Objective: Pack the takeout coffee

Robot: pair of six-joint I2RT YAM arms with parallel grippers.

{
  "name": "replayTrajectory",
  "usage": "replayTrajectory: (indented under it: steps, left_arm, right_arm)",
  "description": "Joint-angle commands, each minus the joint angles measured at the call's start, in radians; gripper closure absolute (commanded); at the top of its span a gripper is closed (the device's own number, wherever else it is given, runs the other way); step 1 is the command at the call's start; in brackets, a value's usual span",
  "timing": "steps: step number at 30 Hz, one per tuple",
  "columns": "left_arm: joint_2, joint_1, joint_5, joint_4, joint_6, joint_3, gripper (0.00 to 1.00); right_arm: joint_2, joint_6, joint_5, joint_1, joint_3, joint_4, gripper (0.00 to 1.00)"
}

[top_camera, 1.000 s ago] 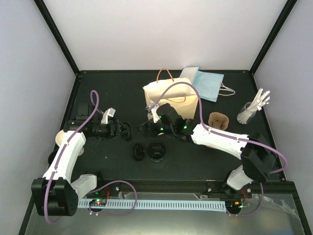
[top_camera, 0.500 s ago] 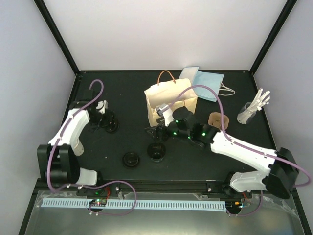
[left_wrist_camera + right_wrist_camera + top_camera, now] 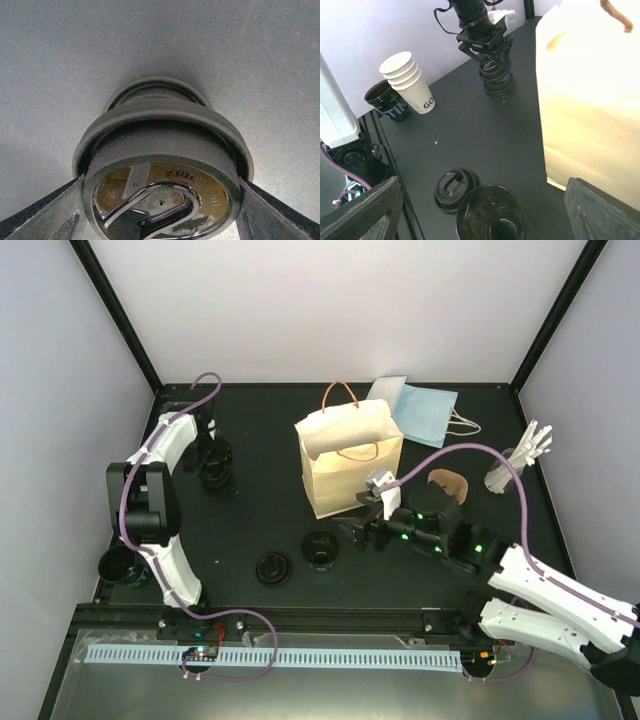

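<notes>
Before the paper bag [image 3: 345, 455], on the worktop [image 3: 250, 525], stood the takeout coffee [image 3: 320, 548], black from above, with a loose lid [image 3: 272, 568] beside it. My right gripper [image 3: 350, 535] gaped wide, empty; my left gripper [image 3: 491, 59] clasped a black lid stack [image 3: 496, 82].

Top view overhead, far; left wrist close-up; right wrist oblique, shares bag [image 3: 585, 100].

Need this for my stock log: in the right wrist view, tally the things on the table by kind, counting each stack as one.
tan paper bag: 1
black cups: 2
stack of cream cups: 1
loose black lid: 1
stack of black lids: 1
total: 6
</notes>
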State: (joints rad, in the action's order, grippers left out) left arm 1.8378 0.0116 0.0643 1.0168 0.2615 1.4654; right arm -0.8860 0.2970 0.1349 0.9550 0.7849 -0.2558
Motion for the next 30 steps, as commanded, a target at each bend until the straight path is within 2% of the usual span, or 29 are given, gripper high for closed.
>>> replayTrajectory:
  steps: [1,6,13,21,30]
  left_arm:
    - [0.074,0.004,0.06,0.099,-0.021,0.092,0.21]
    - [0.12,0.009,0.052,0.121,-0.031,0.105,0.21]
    - [0.149,0.017,0.027,0.118,-0.03,0.105,0.21]
    - [0.175,0.052,-0.101,0.106,-0.017,0.136,0.19]
    - [0.212,0.058,-0.087,0.115,0.058,0.179,0.15]
  right_arm:
    - [0.108,-0.019,-0.066,0.002,-0.033,-0.062,0.09]
    - [0.167,-0.012,-0.081,0.001,-0.049,-0.066,0.08]
    - [0.136,-0.014,-0.074,0.002,-0.037,-0.072,0.08]
    - [0.151,-0.014,-0.083,0.002,-0.041,-0.077,0.08]
    - [0.158,-0.013,-0.09,0.002,-0.043,-0.082,0.08]
